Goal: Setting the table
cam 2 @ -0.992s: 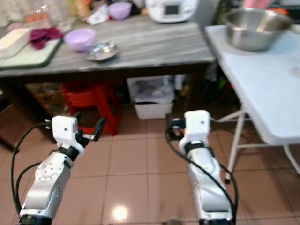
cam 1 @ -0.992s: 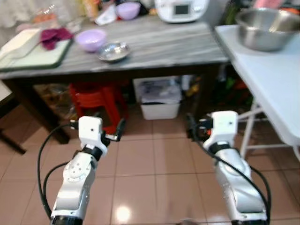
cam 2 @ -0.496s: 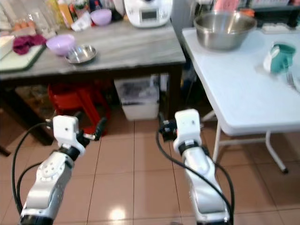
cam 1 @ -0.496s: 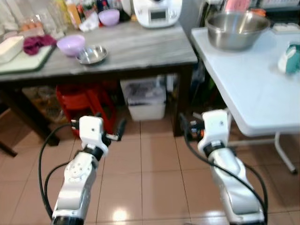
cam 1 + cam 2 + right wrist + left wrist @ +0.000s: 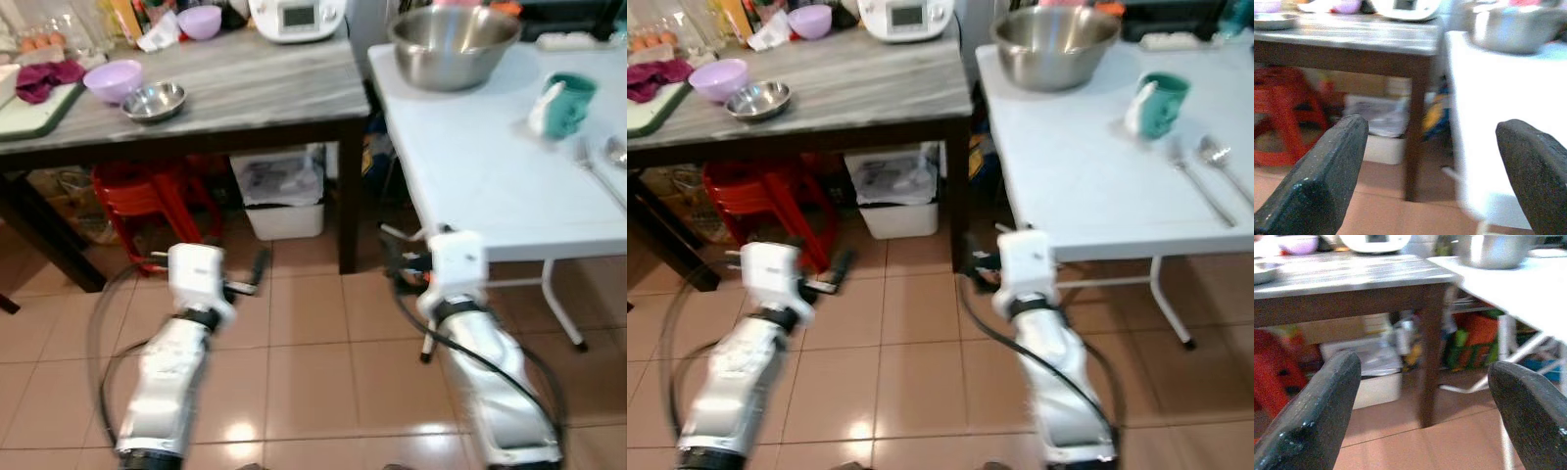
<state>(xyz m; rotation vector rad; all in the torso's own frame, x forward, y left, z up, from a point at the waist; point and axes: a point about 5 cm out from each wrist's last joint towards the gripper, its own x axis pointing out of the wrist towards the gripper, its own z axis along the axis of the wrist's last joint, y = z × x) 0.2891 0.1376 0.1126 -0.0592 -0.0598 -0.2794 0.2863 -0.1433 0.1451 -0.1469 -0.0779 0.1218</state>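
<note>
both arms are held above table height over the tiled floor (image 5: 313,333), short of the furniture: the left gripper (image 5: 1420,396) and the right gripper (image 5: 1430,161) each have their fingers spread wide with nothing between them. the things for setting lie on the white table (image 5: 1078,196) on the right: a teal mug (image 5: 1161,105) with something white against it, a fork (image 5: 1190,181) and a spoon (image 5: 1220,162) side by side near the table's front edge, and a big steel bowl (image 5: 1055,44) at the far end. the wooden table (image 5: 255,93) on the left carries a purple bowl (image 5: 113,80), touching or just beside a small steel dish (image 5: 155,100), and a white cooker (image 5: 294,15) at the back. by my judgement the mug is stiff, fairly light and breakable if ceramic, best pinched across its rim or body away from the white piece. the fork and spoon are thin, hard and slippery, lying flat, so they likely need a pinch across the handle's middle or a slide to the table edge first. the big bowl looks light for its size but wide and slick, so its rim is the only workable hold.
</note>
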